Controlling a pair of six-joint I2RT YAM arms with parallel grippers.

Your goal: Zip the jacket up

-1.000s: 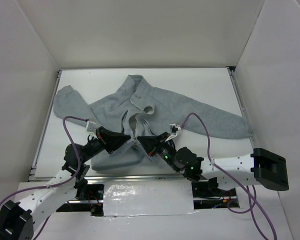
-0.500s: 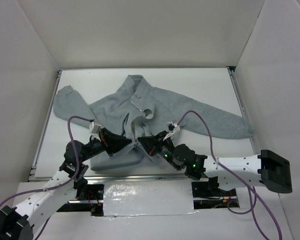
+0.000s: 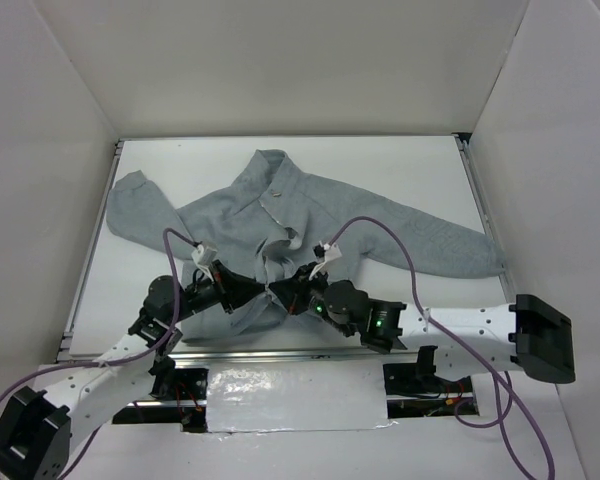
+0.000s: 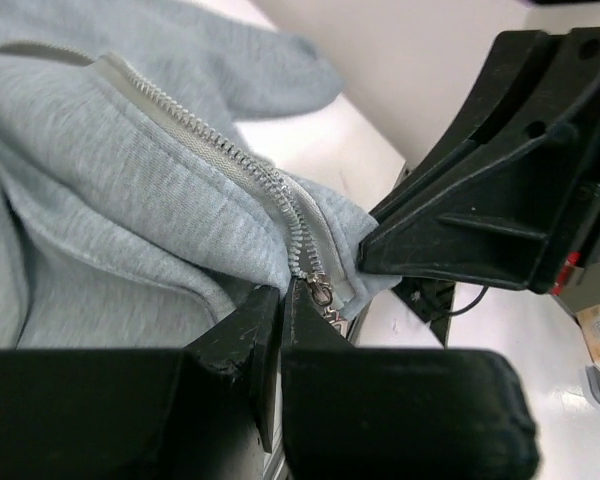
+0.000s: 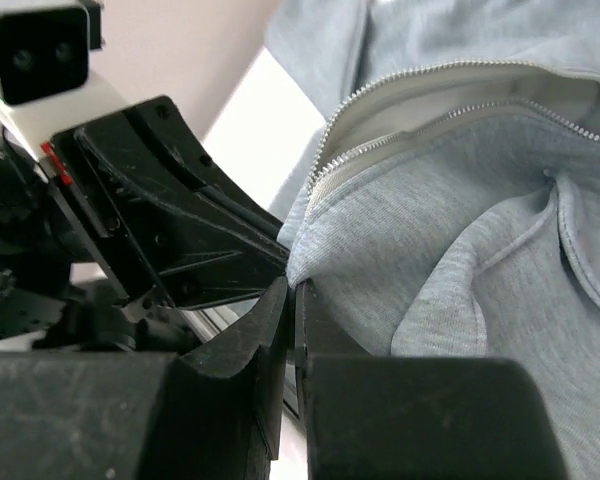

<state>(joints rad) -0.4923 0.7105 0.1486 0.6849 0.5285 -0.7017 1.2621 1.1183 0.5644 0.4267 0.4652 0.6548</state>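
Compared with one second ago, both arms are lower and the hem is held lower. One jacket (image 3: 320,215), two sleeves spread, is laid on the worktop (image 3: 420,160), hem at the near edge. The left fingers (image 4: 270,312) are clamped on the zipper (image 4: 230,150) base, and the right fingers (image 5: 283,300) on the adjoining hem. Bare worktop is left beyond the collar.

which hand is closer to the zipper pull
Left. The left hand is shut right at the zipper pull; the right hand clamps the hem of the jacket just beside it.
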